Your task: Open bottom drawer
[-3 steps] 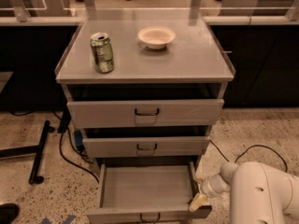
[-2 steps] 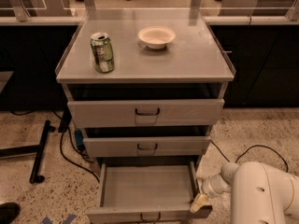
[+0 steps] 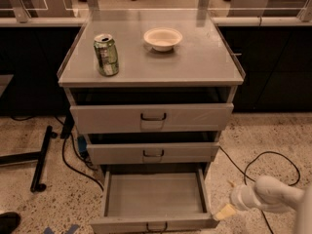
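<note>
Risk of knocking open bottom drawer (image 3: 155,196) back via gripper (image 3: 225,212) beside right front corner; gripper open.

No legible text. Green can (image 3: 106,55), worktop front-left corner: label possibly printed, unreadable. Gripper (image 3: 225,212) right of bottom drawer (image 3: 153,196) front.

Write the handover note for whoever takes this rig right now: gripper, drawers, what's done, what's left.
Gripper: low on the right, beside the bottom drawer's front right corner, not on its handle.
Bottom drawer: pulled far out, its tray in full view with nothing in it.
Middle drawer and top drawer: their fronts sit further back, above it.
Done: the bottom drawer looks open.
Left: probably only backing the arm clear of the drawer.
</note>
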